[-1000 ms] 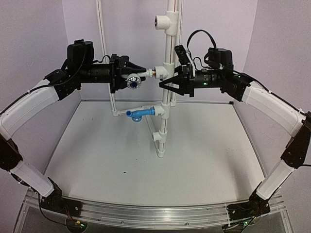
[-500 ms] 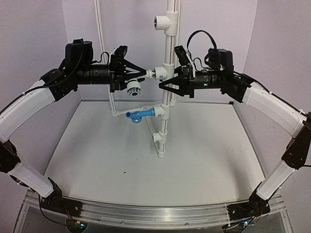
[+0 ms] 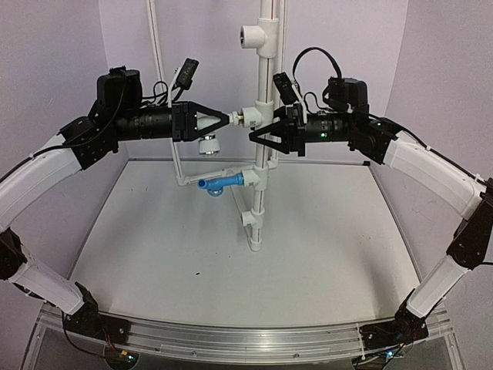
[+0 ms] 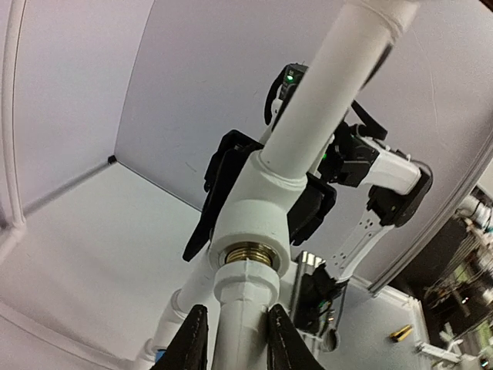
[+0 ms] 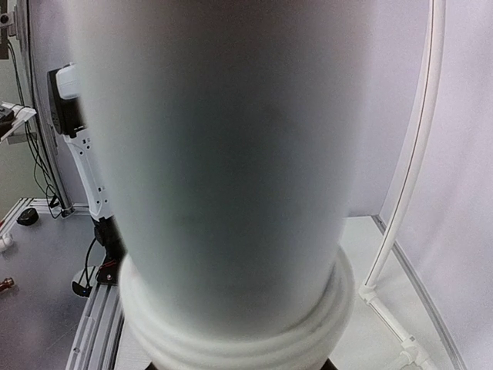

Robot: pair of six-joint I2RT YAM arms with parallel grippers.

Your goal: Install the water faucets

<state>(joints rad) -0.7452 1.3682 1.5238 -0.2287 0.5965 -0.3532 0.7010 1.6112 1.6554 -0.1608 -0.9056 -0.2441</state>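
Pale lilac walls point(image 3: 62, 46) are seen behind and beside a white worktop point(image 3: 154, 254), and a vertical pipe point(image 3: 266, 69) is stood upright at its middle. 2 black-and-white arms are reached in to this pipe from opposite sides, at about the same height.

The right end effector point(image 3: 258, 132) is closed on the pipe itself, just beside the middle fitting point(image 3: 262, 114). In the left wrist view its black fingers point(image 4: 223, 181) are seen on both sides of the pipe. In the right wrist view the pipe is shown only as a near blur filling the frame.

The left end effector point(image 3: 228, 117) is narrowed to a small gap and clamped on the straight stem of the white faucet point(image 3: 208, 143). That stem is held level on the left arm's side of the pipe, and its end is set against the brass-lined opening point(image 4: 246, 254) of the middle fitting. How far it is seated cannot be told. The round spout mouth is hung downward under the end effector.

2 more fittings are carried on the pipe: 1 near its top point(image 3: 253, 32), with an open round mouth, and 1 near its foot point(image 3: 250, 218).

The blue faucet point(image 3: 219, 183) is found lower on the pipe than the middle fitting, projecting toward the left arm's side, apart from both end effectors.
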